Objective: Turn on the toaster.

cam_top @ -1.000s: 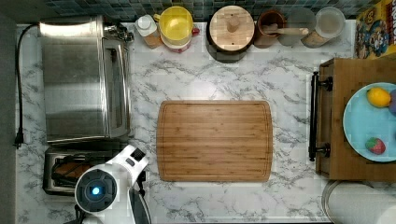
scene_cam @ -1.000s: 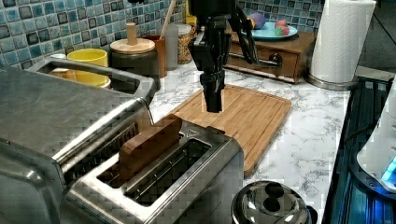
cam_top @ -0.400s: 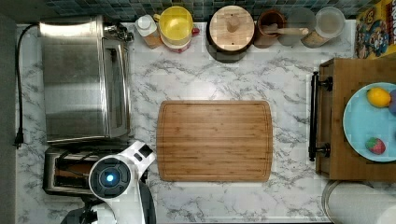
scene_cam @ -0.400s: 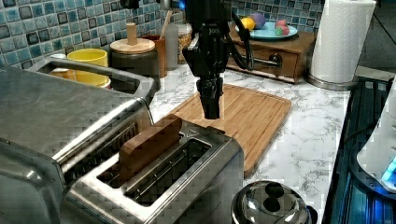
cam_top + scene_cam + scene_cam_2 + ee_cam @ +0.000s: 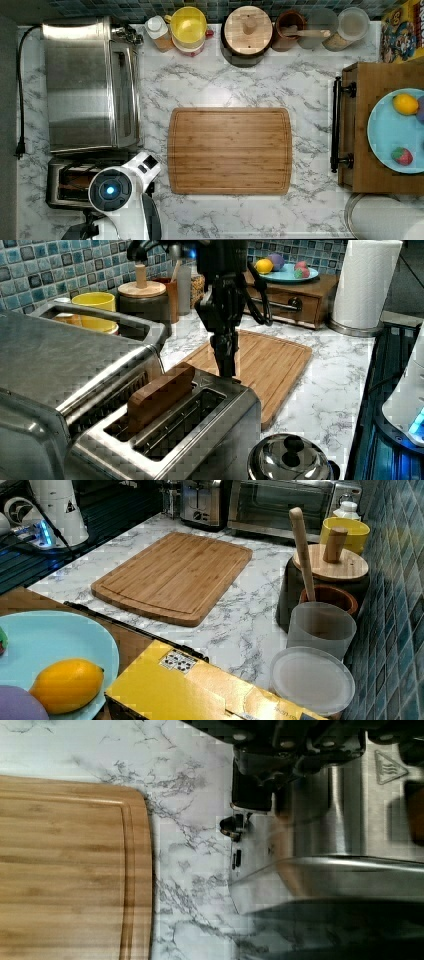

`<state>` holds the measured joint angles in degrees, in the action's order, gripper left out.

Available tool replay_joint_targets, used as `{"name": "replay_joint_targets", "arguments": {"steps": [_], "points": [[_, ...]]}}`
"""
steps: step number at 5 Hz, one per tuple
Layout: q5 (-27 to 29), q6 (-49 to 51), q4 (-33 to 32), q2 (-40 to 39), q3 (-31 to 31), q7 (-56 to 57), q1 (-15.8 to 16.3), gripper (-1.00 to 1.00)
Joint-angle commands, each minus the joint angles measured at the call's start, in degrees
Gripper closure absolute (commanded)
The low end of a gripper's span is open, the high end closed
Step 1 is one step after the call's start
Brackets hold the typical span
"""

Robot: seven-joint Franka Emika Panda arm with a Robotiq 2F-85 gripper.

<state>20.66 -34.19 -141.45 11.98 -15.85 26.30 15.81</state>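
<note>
On a marble kitchen counter, seen left to right in the top view: the toaster oven (image 5: 87, 85) stands at the far left, and just below it in the top view sits the toaster (image 5: 67, 182), a slice of bread (image 5: 160, 395) standing in one of its slots. The arm's gripper (image 5: 226, 371) hangs at the toaster's end nearest the cutting board (image 5: 230, 150), its tip just above the corner of the steel top; its fingers are all but closed. Farther right lie the wooden drawer unit (image 5: 385, 127) and a blue plate (image 5: 385, 130) of fruit. The approach to the lever appears to be the step in hand: the lever looks not yet pressed, the bread riding high. The next move likely calls for lowering onto the dark lever (image 5: 252, 792) on the toaster's end face and pushing it straight down until it latches.
</note>
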Motion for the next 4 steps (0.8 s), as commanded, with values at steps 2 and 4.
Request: {"name": "replay_joint_targets", "arguments": {"steps": [2, 4], "points": [[-2.09, 0.19, 4.35, -3.33, 0.63, -5.36, -1.87, 1.00], [-0.53, -0.40, 4.60, -7.80, -0.49, -4.06, -0.35, 1.00]]}}
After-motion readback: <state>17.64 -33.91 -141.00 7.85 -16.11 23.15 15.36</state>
